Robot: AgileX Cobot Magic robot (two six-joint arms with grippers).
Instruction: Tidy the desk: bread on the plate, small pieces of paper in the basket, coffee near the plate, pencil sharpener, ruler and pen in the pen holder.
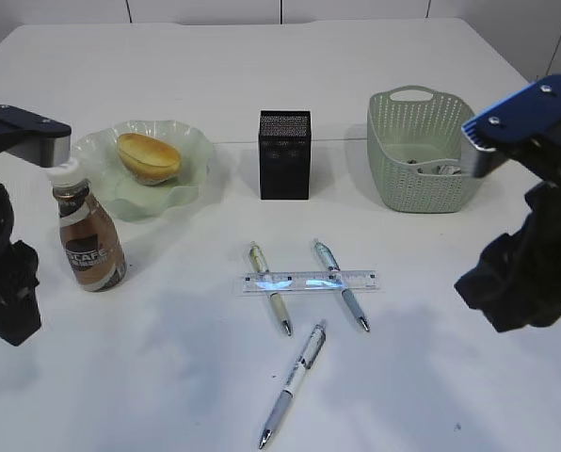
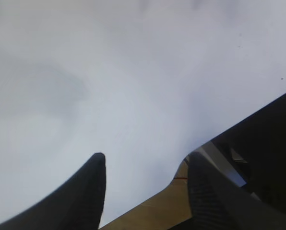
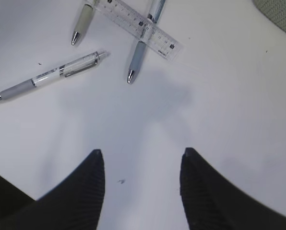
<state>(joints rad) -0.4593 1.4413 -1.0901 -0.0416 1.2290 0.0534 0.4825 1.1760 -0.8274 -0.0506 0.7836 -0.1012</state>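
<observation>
The bread [image 1: 149, 157] lies on the wavy green plate [image 1: 192, 143], with the coffee [image 1: 88, 241] upright just in front of it to the left. The black mesh pen holder [image 1: 284, 154] stands mid-desk. The clear ruler [image 1: 309, 281] [image 3: 138, 24] lies across two pens [image 1: 269, 287] [image 1: 341, 284], and a third pen [image 1: 295, 384] [image 3: 47, 76] lies nearer. Small pieces of paper [image 1: 431, 168] sit in the basket [image 1: 393, 151]. No pencil sharpener shows. My left gripper [image 2: 147, 155] is open over the bare desk edge. My right gripper [image 3: 143, 151] is open above bare desk, short of the pens.
The left arm [image 1: 8, 273] hangs low at the desk's left side beside the coffee. The right arm [image 1: 525, 273] is at the right, in front of the basket. A brown desk edge [image 2: 157, 206] shows under the left fingers.
</observation>
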